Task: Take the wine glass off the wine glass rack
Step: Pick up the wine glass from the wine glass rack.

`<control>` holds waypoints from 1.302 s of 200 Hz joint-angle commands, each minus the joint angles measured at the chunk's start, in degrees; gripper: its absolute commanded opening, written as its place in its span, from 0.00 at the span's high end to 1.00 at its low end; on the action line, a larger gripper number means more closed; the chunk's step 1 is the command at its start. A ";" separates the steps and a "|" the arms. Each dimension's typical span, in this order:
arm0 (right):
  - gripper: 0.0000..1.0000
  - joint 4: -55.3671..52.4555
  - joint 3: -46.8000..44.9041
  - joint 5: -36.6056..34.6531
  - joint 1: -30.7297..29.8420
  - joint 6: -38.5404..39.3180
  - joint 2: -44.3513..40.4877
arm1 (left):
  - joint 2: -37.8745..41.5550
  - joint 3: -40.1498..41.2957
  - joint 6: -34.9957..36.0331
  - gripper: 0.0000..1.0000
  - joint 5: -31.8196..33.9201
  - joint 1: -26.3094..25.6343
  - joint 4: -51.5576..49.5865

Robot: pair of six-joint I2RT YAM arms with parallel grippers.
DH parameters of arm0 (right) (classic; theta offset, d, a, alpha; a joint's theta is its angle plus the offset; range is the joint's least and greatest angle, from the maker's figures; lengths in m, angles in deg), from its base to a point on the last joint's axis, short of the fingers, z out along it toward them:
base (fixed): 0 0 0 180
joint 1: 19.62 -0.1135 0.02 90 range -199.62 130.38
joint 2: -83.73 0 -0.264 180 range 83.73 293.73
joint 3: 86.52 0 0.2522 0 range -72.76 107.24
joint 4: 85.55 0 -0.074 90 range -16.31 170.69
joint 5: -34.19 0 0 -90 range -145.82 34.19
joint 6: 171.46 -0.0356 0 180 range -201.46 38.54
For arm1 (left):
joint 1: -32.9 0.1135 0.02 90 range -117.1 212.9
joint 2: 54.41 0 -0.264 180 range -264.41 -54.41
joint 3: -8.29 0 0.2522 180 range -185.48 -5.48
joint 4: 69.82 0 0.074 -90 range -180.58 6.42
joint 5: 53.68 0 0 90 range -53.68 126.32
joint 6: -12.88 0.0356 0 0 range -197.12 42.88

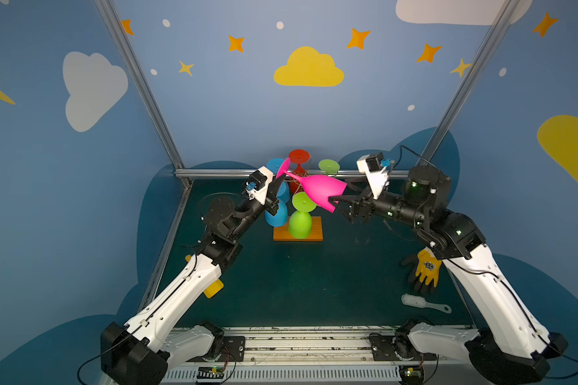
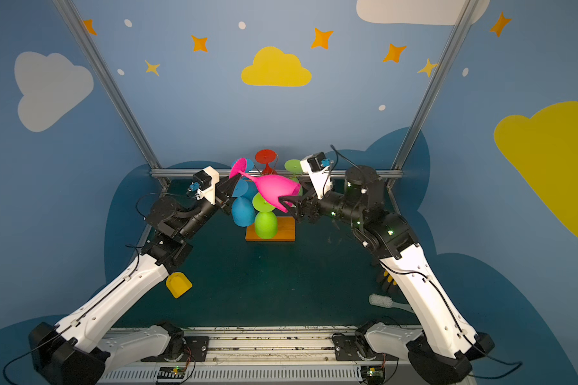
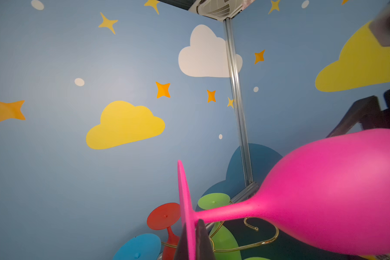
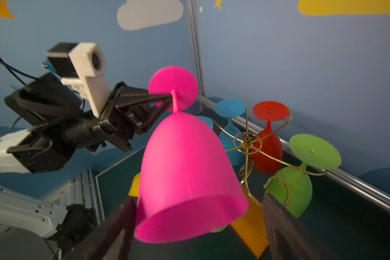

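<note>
The pink wine glass [image 1: 317, 190] [image 2: 272, 193] lies almost level in the air above the wine glass rack, foot to the left and bowl mouth to the right. My left gripper [image 1: 279, 178] [image 3: 194, 225] is shut on the edge of its foot disc [image 4: 173, 86]. My right gripper [image 1: 339, 190] [image 4: 196, 207] is open, one finger on each side of the bowl's rim. The wine glass rack is gold wire [image 4: 247, 144] on an orange wooden base [image 1: 316, 230]. An empty curled arm [image 3: 252, 227] shows just under the pink stem.
Blue [image 1: 276, 213], red [image 1: 299, 158] and green [image 1: 300, 225] glasses hang upside down on the rack. A yellow-black glove [image 1: 426, 270] and a white brush [image 1: 414, 301] lie at the right. A yellow piece [image 1: 214, 288] sits by the left arm. A metal rail [image 1: 221, 172] runs along the back.
</note>
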 commanded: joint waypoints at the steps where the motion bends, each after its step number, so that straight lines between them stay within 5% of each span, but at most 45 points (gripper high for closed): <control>1: 0.14 8.13 -4.28 4.84 3.36 -5.29 -3.65 | 1.86 0.29 -6.29 0.97 1.80 0.39 0.23; 53: 0.28 14.19 -10.49 10.13 10.42 -12.22 -5.72 | 3.26 1.02 -9.63 0.97 -0.26 0.48 -0.25; 169: 0.39 19.79 -8.34 14.76 6.72 -16.23 0.84 | 3.11 1.38 -11.51 0.97 -0.52 0.57 -1.01; 260: 0.85 20.24 -5.09 14.44 3.38 -17.23 6.05 | 2.65 1.38 -11.42 0.97 -0.48 0.74 -0.82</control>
